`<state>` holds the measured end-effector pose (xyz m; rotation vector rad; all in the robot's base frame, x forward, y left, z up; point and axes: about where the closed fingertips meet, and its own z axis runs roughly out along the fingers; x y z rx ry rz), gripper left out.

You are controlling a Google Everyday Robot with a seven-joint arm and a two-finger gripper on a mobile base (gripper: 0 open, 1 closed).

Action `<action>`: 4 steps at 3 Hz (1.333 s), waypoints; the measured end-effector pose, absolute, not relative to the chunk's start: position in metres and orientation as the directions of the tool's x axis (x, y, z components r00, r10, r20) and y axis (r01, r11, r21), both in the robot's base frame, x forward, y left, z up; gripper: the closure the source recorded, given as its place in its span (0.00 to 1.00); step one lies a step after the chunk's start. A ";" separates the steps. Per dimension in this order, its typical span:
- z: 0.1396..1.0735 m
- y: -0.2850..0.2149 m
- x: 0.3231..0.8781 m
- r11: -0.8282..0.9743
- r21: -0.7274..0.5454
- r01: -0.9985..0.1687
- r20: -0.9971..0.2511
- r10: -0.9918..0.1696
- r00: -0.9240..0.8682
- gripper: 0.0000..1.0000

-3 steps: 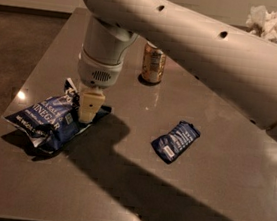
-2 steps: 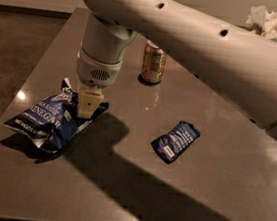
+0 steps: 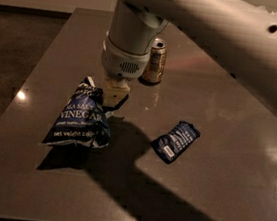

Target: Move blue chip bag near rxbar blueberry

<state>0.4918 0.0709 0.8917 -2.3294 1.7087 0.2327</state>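
The blue chip bag (image 3: 79, 120) is hanging from the gripper just above the table's (image 3: 209, 191) left, looking light, crinkly and easily crushed. Just beside it the gripper (image 3: 114, 98) is clenching the bag's upper right edge, probably the soundest hold. The can (image 3: 155, 61) is sitting behind, and the rxbar blueberry (image 3: 176, 141) is lying flat to the right, apart from the bag.

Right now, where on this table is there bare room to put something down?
Bare tabletop runs along the near edge, in front of the blue chip bag and rxbar blueberry, and right of the bar. It is crowded where the gripper hangs between the bag and the can.
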 end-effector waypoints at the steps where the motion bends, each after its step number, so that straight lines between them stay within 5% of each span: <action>1: 0.899 0.035 0.492 -0.311 -0.121 -0.943 -0.236 -0.913 0.332 1.00; 2: 0.899 0.003 0.496 -0.334 -0.131 -0.933 -0.207 -0.911 0.356 1.00; 4: 0.891 -0.041 0.499 -0.324 -0.117 -0.939 -0.197 -0.919 0.342 0.59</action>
